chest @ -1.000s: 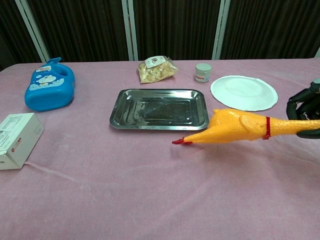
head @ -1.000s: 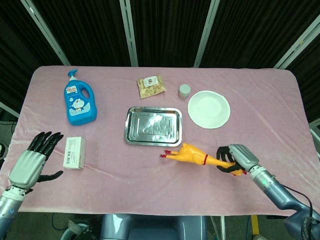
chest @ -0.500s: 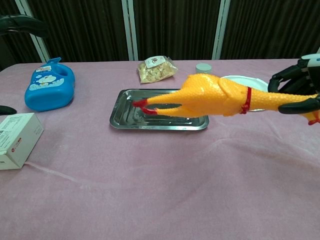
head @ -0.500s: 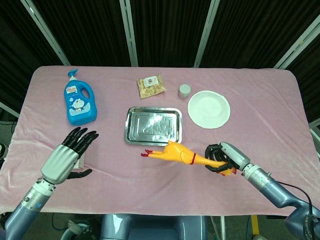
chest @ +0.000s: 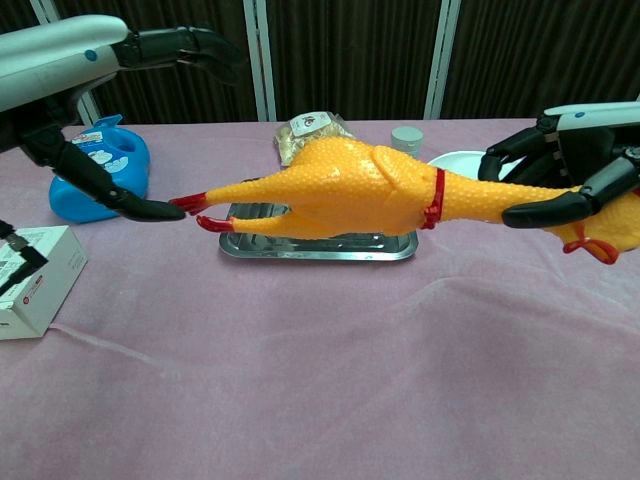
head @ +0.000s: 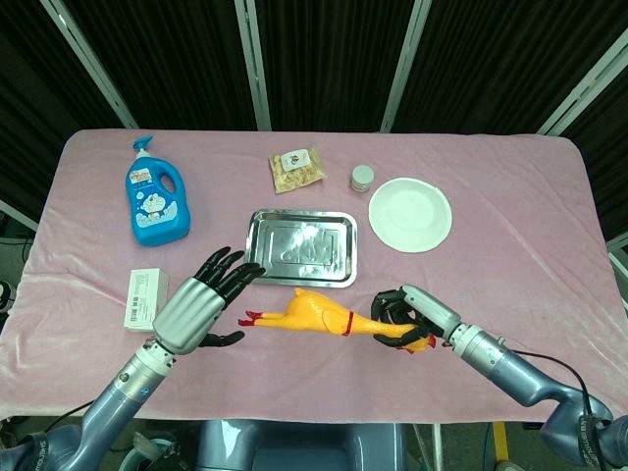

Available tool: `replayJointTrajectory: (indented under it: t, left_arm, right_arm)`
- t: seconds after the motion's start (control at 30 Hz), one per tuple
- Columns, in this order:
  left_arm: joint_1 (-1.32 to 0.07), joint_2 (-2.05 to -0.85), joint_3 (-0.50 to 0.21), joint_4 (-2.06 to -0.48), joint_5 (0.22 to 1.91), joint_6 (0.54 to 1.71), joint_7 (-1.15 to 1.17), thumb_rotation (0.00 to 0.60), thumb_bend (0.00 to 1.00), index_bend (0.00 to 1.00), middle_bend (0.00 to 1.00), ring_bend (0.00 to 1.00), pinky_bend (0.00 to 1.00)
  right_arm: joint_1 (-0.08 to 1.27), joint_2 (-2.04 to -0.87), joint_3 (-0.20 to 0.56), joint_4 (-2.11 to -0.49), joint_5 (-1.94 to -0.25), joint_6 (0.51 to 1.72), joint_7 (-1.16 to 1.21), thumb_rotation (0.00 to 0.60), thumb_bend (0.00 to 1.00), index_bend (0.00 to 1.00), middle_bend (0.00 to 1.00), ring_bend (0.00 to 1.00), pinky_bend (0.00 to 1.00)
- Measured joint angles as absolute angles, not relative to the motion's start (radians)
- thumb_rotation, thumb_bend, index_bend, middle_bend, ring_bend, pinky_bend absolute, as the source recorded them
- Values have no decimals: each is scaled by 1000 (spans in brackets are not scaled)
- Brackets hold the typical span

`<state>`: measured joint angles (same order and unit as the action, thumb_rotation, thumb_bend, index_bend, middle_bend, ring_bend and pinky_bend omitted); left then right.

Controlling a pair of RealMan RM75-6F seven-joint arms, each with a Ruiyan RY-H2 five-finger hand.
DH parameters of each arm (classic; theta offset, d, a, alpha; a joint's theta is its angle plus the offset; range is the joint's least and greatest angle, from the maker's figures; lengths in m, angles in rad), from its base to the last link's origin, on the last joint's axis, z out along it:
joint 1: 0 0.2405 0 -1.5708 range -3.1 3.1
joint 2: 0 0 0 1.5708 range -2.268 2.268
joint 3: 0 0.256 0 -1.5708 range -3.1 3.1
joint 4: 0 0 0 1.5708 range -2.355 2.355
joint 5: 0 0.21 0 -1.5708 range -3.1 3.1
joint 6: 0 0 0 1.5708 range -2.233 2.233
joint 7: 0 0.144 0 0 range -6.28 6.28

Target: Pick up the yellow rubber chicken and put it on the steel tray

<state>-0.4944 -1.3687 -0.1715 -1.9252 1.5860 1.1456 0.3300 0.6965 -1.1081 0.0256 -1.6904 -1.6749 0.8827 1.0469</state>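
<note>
My right hand [head: 400,316] [chest: 565,170] grips the yellow rubber chicken [head: 312,317] [chest: 345,187] by its neck and head end, holding it lifted and level above the cloth. Its red feet point toward my left hand [head: 199,306] [chest: 110,110]. That hand is open with fingers spread, its thumb tip right at the feet. The steel tray [head: 301,246] [chest: 250,238] lies empty just beyond the chicken, partly hidden behind it in the chest view.
A blue detergent bottle [head: 156,201] and a white box [head: 144,297] lie to the left. A snack bag [head: 297,167], a small jar [head: 363,177] and a white plate [head: 410,213] sit behind and right of the tray on the pink cloth.
My right hand has carried the chicken higher and further left. My left hand has swung in from the left edge to meet the chicken's feet.
</note>
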Motion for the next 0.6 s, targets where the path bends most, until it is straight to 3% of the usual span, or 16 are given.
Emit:
replayJointTrajectory:
  t: [0.6]
  left_arm:
    - [-562,-1463,-172,-1966,1427,1072,400,600,144,138,179,81,10]
  right_arm:
    - [711,-1199,41,-1707,-1599,886,919,600,578,953,768,787,923]
